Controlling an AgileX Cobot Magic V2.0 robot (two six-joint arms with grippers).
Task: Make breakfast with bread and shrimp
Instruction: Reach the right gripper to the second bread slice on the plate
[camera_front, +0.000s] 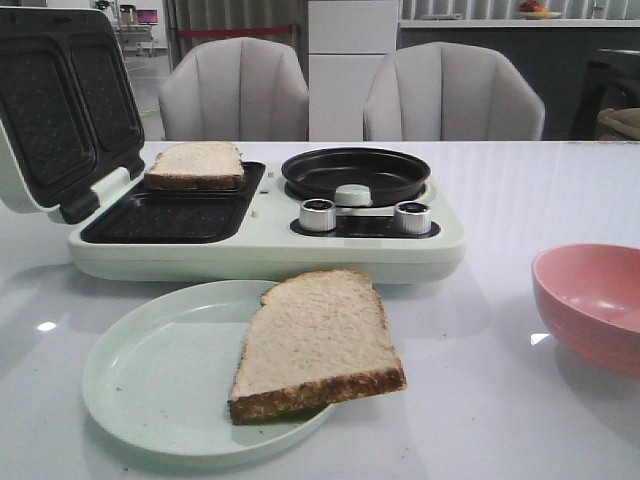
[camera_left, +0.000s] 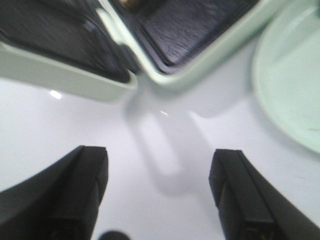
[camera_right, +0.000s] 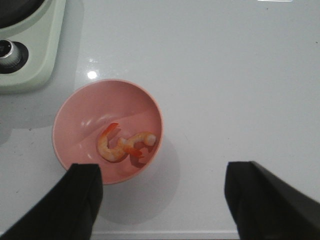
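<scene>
One bread slice lies on the pale green plate at the front of the table. A second bread slice rests on the back part of the breakfast maker's open sandwich tray. The shrimp, orange and white and curled, lies in the pink bowl; from the front only the bowl's outside shows. My right gripper hangs open above the table beside that bowl, holding nothing. The left gripper is open over bare table near the maker's corner and the plate's rim.
The pale green breakfast maker has its lid raised at the left, a round black pan on the right and two silver knobs. Two grey chairs stand behind the table. The table's near edge is close to my right gripper.
</scene>
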